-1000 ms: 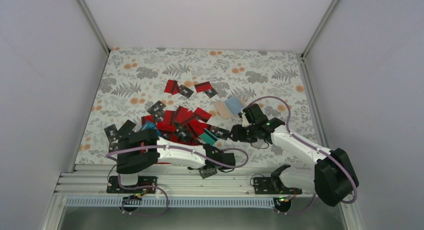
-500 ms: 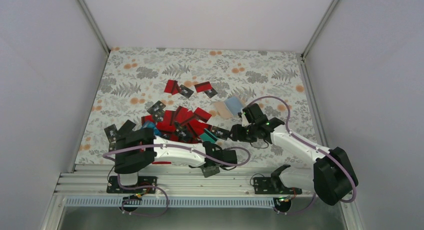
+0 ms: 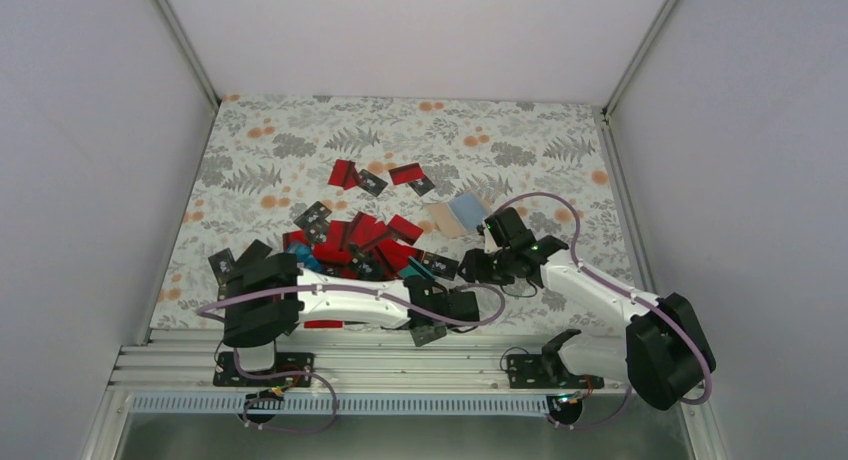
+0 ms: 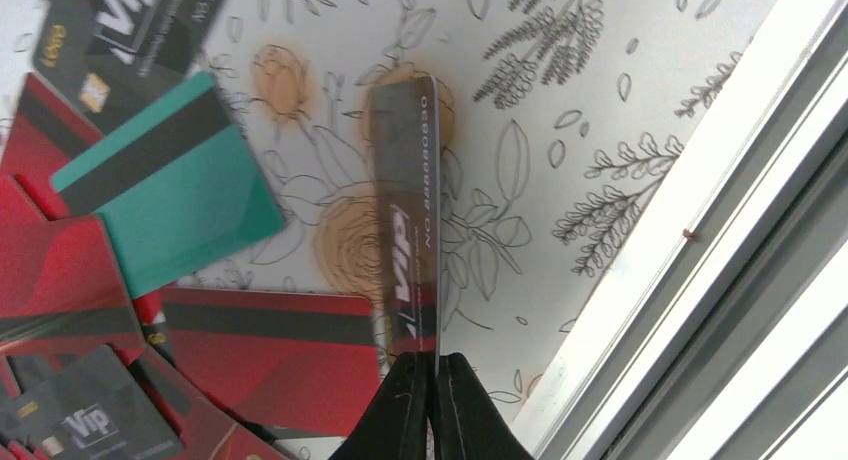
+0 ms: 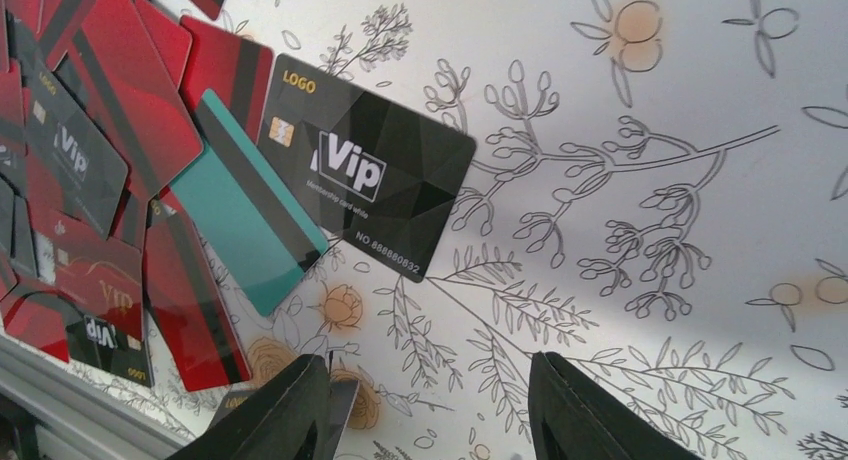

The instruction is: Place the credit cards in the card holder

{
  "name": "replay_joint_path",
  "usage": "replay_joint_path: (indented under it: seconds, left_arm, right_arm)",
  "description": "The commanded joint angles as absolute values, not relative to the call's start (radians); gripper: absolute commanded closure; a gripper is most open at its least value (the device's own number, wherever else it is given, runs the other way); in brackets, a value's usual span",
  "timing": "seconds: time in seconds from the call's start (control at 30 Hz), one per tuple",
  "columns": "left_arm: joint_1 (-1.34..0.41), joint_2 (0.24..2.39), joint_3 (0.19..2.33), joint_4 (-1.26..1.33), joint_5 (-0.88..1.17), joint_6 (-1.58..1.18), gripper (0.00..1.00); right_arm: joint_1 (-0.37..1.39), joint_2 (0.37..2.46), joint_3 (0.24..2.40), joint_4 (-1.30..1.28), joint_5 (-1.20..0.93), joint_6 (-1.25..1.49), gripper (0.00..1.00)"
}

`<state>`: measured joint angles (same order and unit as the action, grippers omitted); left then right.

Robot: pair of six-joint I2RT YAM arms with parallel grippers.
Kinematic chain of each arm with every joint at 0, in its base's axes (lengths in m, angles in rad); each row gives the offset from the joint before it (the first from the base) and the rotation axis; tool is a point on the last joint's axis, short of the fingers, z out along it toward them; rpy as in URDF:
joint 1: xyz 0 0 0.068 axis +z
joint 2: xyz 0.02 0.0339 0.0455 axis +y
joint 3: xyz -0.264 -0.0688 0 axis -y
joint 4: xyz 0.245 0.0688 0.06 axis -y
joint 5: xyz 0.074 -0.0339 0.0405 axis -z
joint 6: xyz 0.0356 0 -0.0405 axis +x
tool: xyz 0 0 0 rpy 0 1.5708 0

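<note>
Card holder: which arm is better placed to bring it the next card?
Left. The left gripper is shut on a black VIP card, held edge-on. The right gripper hangs open and empty; it is nearer the card holder, so probably better suited to steadying it.

surface: table, grey fern and orange flower print
near edge, 6 o'clock: aluminium rail running the full width
centre: heap of credit cards, overlapping, mostly red, some black
12 o'clock of heap: small cluster of cards, red and black, apart from the heap
3 o'clock of heap: card holder, flat, tan part beside pale blue part
4 o'clock edge of heap: teal card flat; overlapping black Vip card
9 o'clock of heap: black cards, partly hidden
</note>
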<state>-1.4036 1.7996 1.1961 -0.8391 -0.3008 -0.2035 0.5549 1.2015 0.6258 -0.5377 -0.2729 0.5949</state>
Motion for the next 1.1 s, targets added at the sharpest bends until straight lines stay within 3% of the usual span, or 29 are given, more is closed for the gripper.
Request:
replay_joint_path:
  seconds: [0.0, 0.47, 0.83, 1.07]
  left_arm:
    - [-1.399, 1.774, 1.214, -0.851, -0.329, -0.216, 0.96]
    - [-1.29, 1.61, 1.17, -0.738, -0.249, -0.212, 0.98]
    - [-1.05, 1.447, 1.093, -0.529, -0.093, -0.271, 0.98]
    - [-0.956, 1.493, 1.14, -0.409, 0.01, -0.342, 0.98]
  right_arm:
    - [0.546, 1.209, 0.65, -0.529, -0.213, 0.614, 0.48]
    - [0.415, 1.316, 0.866, -0.503, -0.126, 0.638, 0.5]
    - [0.226, 1.651, 1.153, -0.484, -0.128, 0.588, 0.52]
    - [0.168, 1.92, 1.342, -0.524, -0.135, 0.483, 0.5]
